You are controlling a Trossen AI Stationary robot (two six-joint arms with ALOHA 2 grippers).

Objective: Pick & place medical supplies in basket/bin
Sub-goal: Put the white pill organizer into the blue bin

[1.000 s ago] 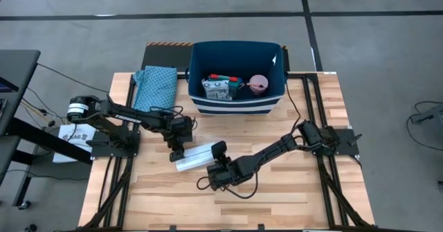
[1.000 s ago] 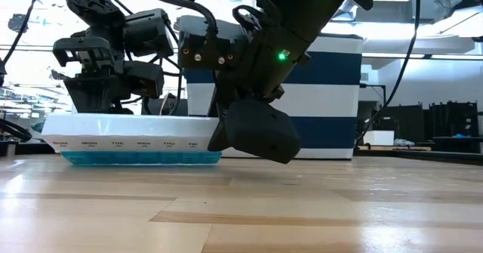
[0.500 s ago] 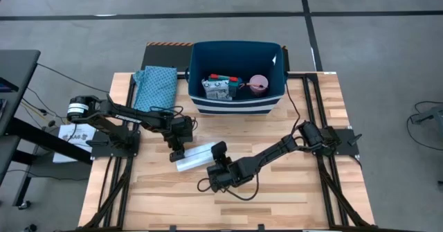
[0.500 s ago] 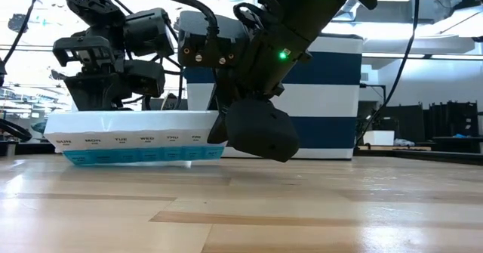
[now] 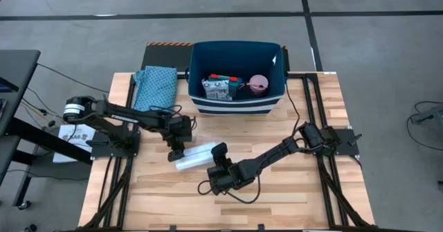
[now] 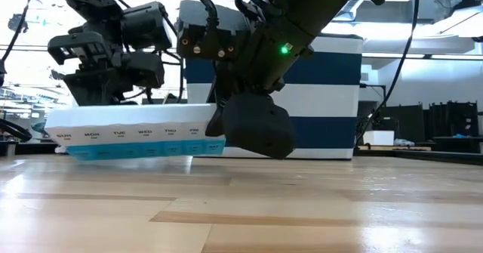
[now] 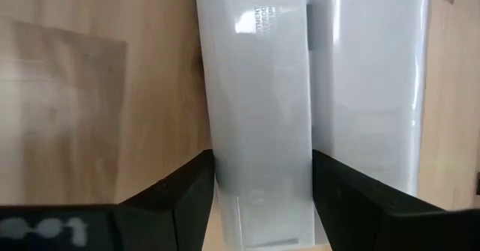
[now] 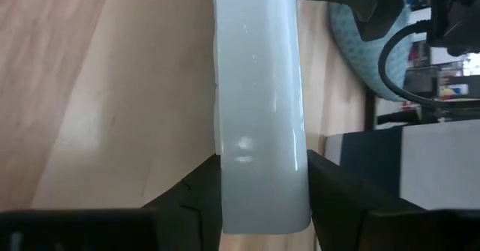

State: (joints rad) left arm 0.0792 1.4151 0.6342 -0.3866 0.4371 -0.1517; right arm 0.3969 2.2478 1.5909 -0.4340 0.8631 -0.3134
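Observation:
The white and light-blue compartment tray (image 5: 196,156) hangs a little above the table between my two grippers, day labels along its side (image 6: 136,138). My left gripper (image 5: 178,149) is shut on its left end and my right gripper (image 5: 219,158) on its right end. The navy striped bin (image 5: 237,76) stands at the far edge. Inside it lie the teal-and-red box (image 5: 220,86) and the pink roll (image 5: 258,84). The other supplies do not show. My left gripper pinches the tray's left end (image 7: 259,161) between its two fingers (image 7: 187,198), which lie across the tray's width. It comes from above, pointing down (image 6: 106,64). That end is lifted clear of the table. My right gripper pinches the tray's right end (image 8: 259,168) between its two fingers (image 8: 341,198), across the tray's width. It comes slanting down from the table's right side (image 6: 249,121). The tray is lifted clear and nearly level, its right end slightly higher.
A teal patterned folded cloth (image 5: 156,86) lies left of the bin at the far left of the table. Bare wooden table (image 5: 277,197) stretches along the near side and to the right. Black frame rails (image 5: 325,176) run along both table sides.
Both grippers have risen while staying shut on the tray. The tray lay flat on the table a second ago; its right end came up first, and now the whole tray hangs clear of the wood.

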